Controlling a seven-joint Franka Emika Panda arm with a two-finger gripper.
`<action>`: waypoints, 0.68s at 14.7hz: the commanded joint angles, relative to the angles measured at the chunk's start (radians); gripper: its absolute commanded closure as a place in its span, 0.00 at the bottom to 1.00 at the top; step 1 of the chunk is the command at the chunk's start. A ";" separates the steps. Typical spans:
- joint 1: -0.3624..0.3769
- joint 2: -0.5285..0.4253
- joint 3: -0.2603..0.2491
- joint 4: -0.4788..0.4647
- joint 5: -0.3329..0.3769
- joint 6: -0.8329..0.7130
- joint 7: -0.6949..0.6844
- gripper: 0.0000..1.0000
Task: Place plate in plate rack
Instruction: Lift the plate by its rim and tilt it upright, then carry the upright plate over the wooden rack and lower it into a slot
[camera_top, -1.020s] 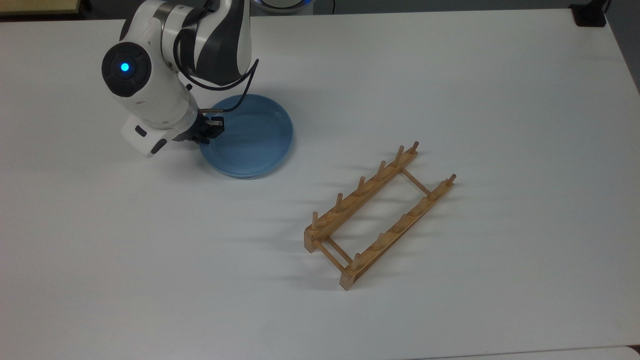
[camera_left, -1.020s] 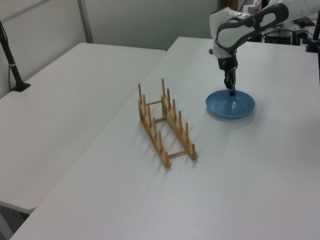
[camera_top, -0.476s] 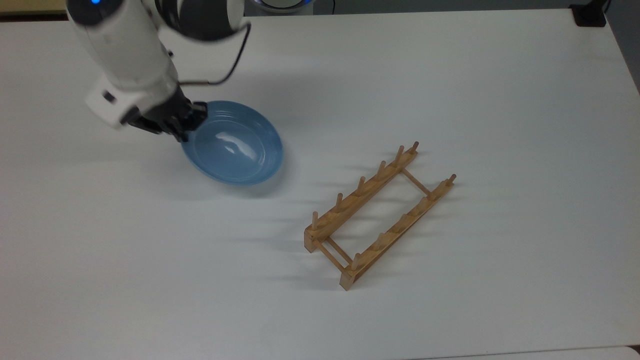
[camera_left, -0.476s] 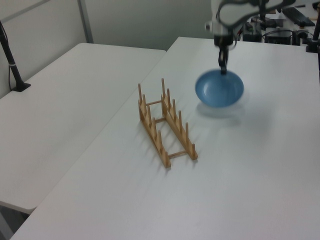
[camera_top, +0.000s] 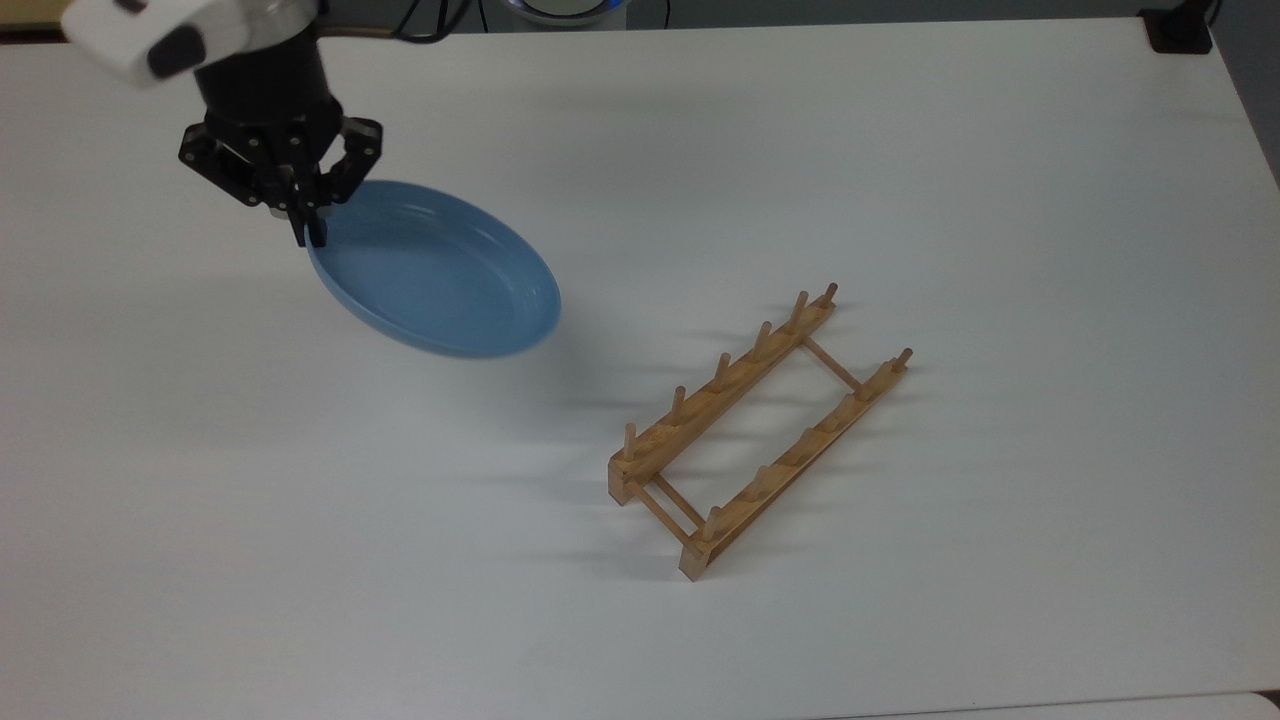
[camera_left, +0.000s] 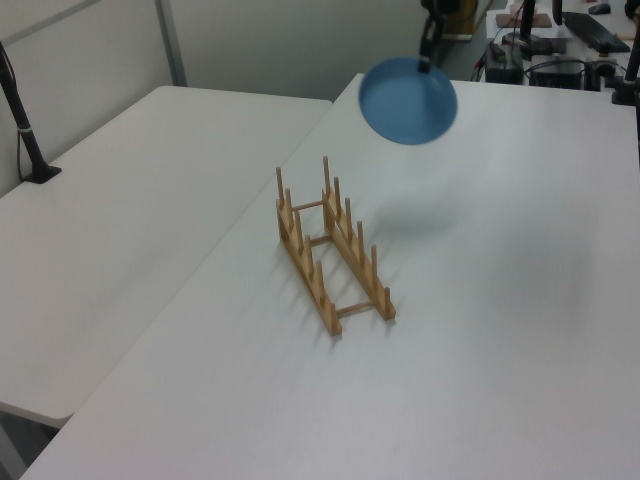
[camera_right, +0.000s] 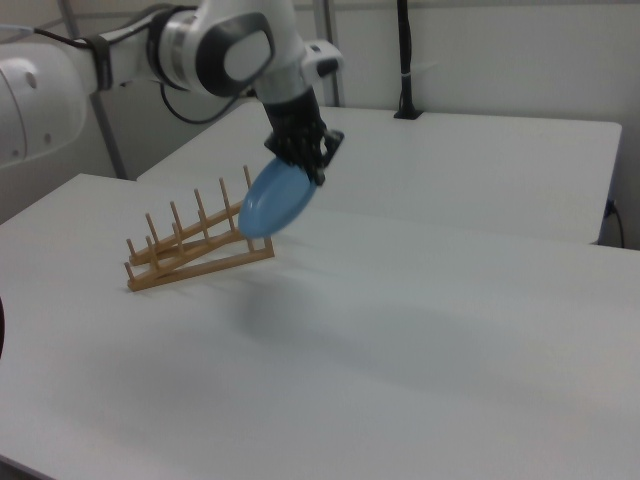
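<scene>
Blue plate (camera_top: 440, 275) aloft, tilted, pinched at one rim edge by gripper (camera_top: 308, 232), well apart from wooden plate rack (camera_top: 757, 430) on white table (camera_top: 1000, 200). Risks: swinging or slipping from so small a grip; clipping pegs on descent, shoving rack.

In the top view, the black claw (camera_top: 312, 235) pinched the rim of the light-blue plate (camera_top: 440, 275) at the plate's upper-left edge, its fingers closed on that rim. The plate hung tilted, its hollow face turned up toward the camera, and a soft shadow lay on the white counter (camera_top: 900, 150) just beyond its lower-right edge. The wooden plate rack (camera_top: 755, 430) stood on the counter well apart from the plate, toward the top view's lower right, its two pegged rails running diagonally, with no plate in it.
</scene>
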 joint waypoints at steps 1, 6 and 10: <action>0.128 -0.018 -0.005 0.018 -0.164 0.144 0.203 1.00; 0.299 -0.007 -0.004 0.015 -0.473 0.301 0.520 1.00; 0.404 0.002 -0.001 0.009 -0.638 0.299 0.665 1.00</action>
